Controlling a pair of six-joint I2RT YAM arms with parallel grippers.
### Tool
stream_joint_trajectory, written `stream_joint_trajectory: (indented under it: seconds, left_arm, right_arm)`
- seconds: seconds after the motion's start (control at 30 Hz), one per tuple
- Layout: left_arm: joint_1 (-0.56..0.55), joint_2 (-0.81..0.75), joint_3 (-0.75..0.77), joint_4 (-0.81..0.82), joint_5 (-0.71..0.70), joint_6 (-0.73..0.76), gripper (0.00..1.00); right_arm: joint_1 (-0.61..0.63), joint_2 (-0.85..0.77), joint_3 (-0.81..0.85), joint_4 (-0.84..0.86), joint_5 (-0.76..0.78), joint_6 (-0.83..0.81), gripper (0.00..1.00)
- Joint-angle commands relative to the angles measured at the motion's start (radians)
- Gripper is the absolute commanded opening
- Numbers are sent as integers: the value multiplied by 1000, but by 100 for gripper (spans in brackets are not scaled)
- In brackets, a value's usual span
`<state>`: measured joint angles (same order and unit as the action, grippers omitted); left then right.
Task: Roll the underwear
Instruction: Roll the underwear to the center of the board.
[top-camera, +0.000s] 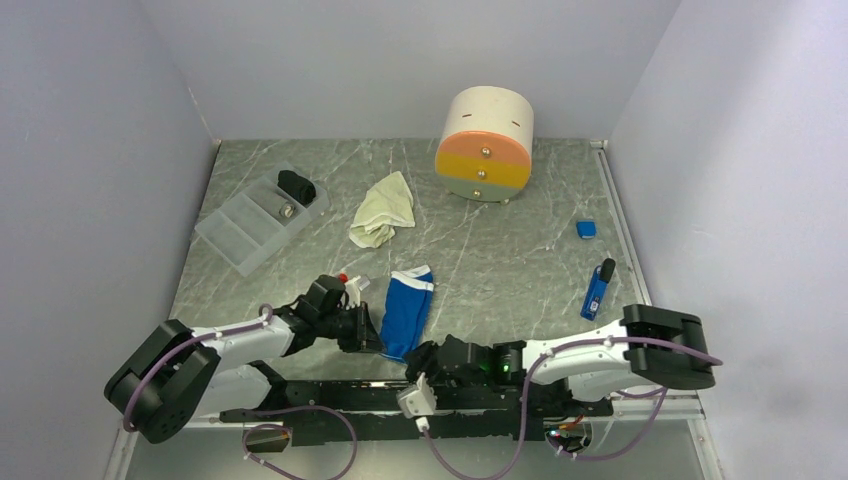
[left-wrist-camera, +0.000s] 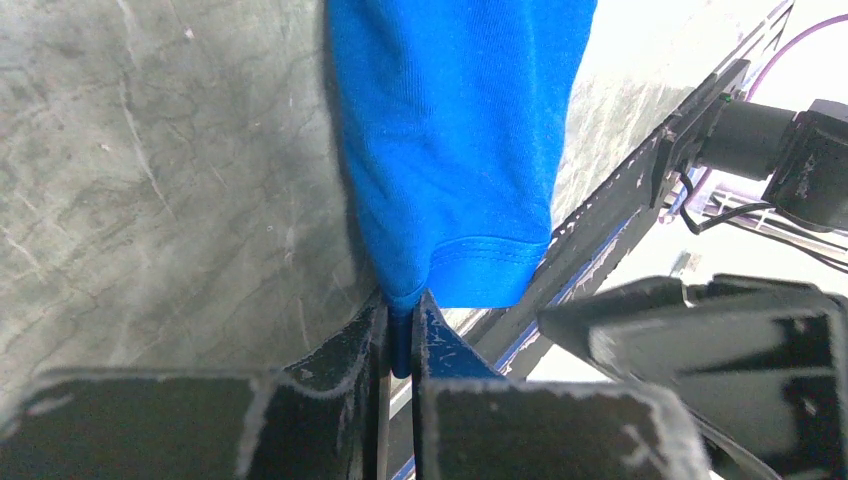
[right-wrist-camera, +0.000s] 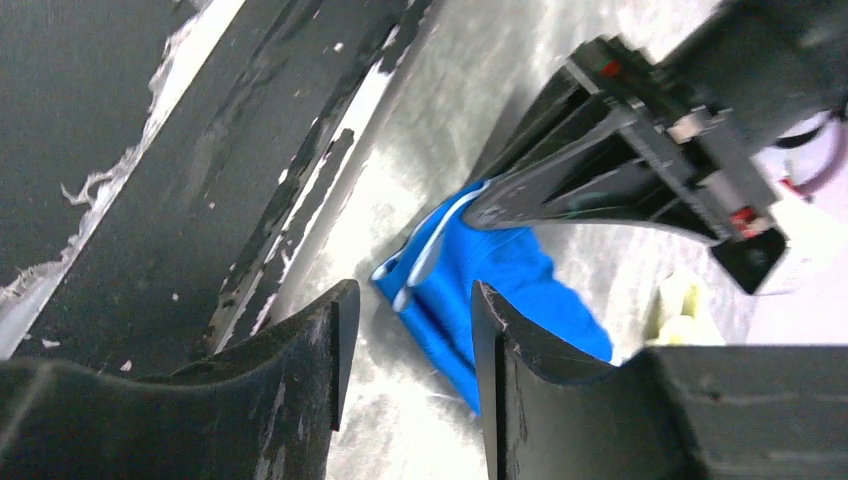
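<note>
The left gripper (left-wrist-camera: 400, 312) is pinching the blue underwear (left-wrist-camera: 450, 150) at its hem, so the spread right gripper (right-wrist-camera: 405, 300) should be gripping level beside it.

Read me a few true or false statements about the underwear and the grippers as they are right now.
1. The left gripper pinches an edge of the blue underwear. True.
2. The right gripper is shut on cloth. False: it is open and holds nothing.
3. The black bundle sits in the clear tray. True.
4. The cream underwear lies on top of the blue underwear. False: the two lie apart.
</note>
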<state>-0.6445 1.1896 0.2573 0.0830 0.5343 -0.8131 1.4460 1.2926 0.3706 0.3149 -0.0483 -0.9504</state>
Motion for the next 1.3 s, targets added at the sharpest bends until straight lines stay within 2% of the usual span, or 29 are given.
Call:
stream_joint_trajectory:
  seconds: [0.0,0.1,0.27,0.43,0.67,0.9,0.97,1.27]
  left_arm:
    - [2,-17,-6,-11,-3,15,5]
    - [3,1,-9,15,8,11,5]
    - [3,38,-16,32,15,11,5]
    - [3,45,6,1,11,45,5]
    - [5,54,-6,-10,11,66,5]
    - [6,50,10,-41,3,85,5]
    - [6,49,9,-34,1,83,5]
    - [11,38,18,-55,-1,91,5]
  right_arm:
    - [26,-70,64,-70,39,48,48]
    - [25,-26,26,-2,45,28,49]
    - [18,114,35,65,101,-3,41]
    - [2,162,26,92,95,-29,41]
    - [-9,120,-4,91,115,-8,39]
    - [2,-35,85,-28,-8,29,50]
    - [0,-65,79,-2,2,21,53]
    - [-14,54,74,-25,67,2,48]
